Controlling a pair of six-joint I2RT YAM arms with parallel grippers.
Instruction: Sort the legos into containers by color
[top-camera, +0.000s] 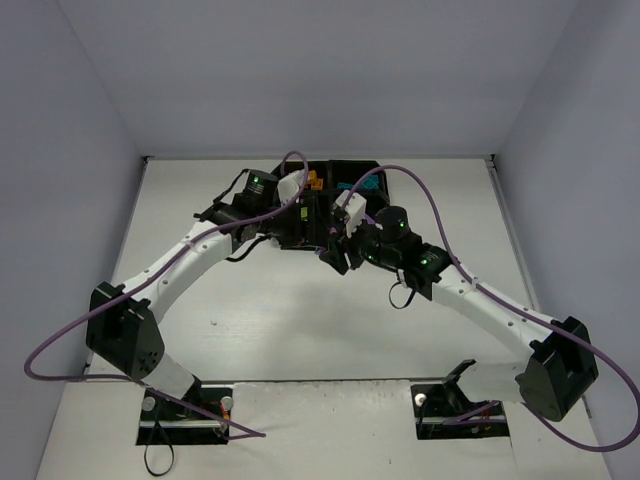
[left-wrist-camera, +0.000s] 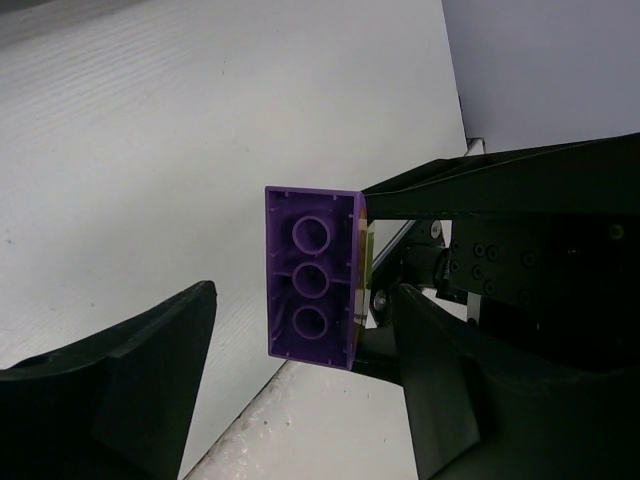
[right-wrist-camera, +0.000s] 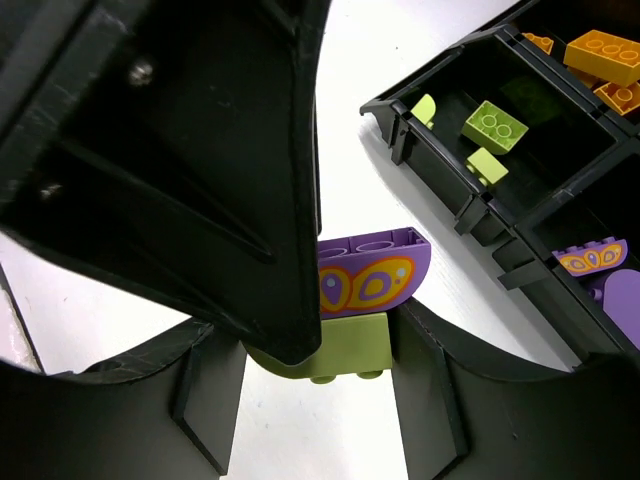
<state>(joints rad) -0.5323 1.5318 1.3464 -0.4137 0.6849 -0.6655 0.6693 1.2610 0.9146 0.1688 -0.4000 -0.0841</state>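
Two robot arms meet over a white bench (top-camera: 300, 330), just beside a black four-part tray (right-wrist-camera: 400, 120). Between them is a small stack of two bricks: a rounded purple brick (right-wrist-camera: 375, 275) with an orange wing print, pressed onto a yellow-green brick (right-wrist-camera: 345, 350). The stack is off the bench and outside the tray.

The right fingers (right-wrist-camera: 440, 380) appear closed on the flat sides of the yellow-green brick, though the other arm's black body blocks part of that view. The left fingers (left-wrist-camera: 150, 380) are spread wide, with the purple brick's hollow underside between them. It sits well clear of one finger and near the other, and whether it touches that one cannot be told.

In the tray, one compartment holds yellow-green bricks (right-wrist-camera: 495, 122), another orange ones (right-wrist-camera: 600, 55), and a third a matching purple piece (right-wrist-camera: 590, 258).

The bricks are likely light, hard and slick, held together only by stud friction. The two colours need pulling apart before they can be sorted. The purple brick's flat side walls offer a surer hold than its curved top, where the fingers could slide off.
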